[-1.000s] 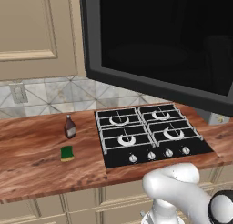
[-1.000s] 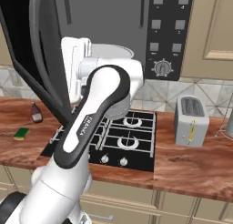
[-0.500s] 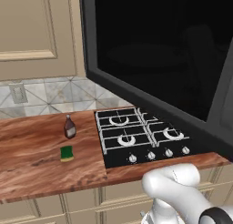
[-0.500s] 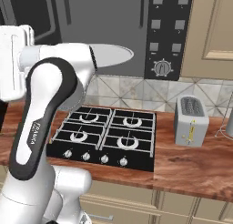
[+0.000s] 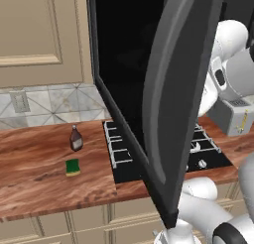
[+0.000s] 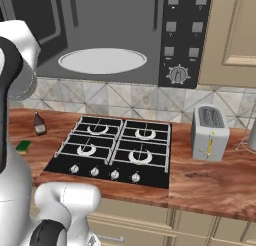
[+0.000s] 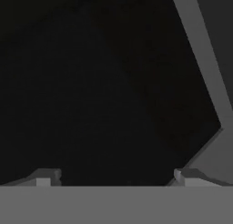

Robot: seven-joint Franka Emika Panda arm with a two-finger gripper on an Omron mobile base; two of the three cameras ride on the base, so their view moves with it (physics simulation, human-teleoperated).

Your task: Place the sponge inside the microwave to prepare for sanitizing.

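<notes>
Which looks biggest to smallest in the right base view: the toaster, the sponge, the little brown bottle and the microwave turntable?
1. Turntable
2. Toaster
3. Brown bottle and sponge: too alike to rank; the bottle is taller, the sponge flatter and partly hidden by the arm.

Open microwave door hides part of the stove

swung-out microwave door blocks the stove's middle; microwave cavity stands open.

Arm was glossy white, built of rounded links with dark joint caps. Gripper showed two small dark grey finger tips, squared off.
</notes>
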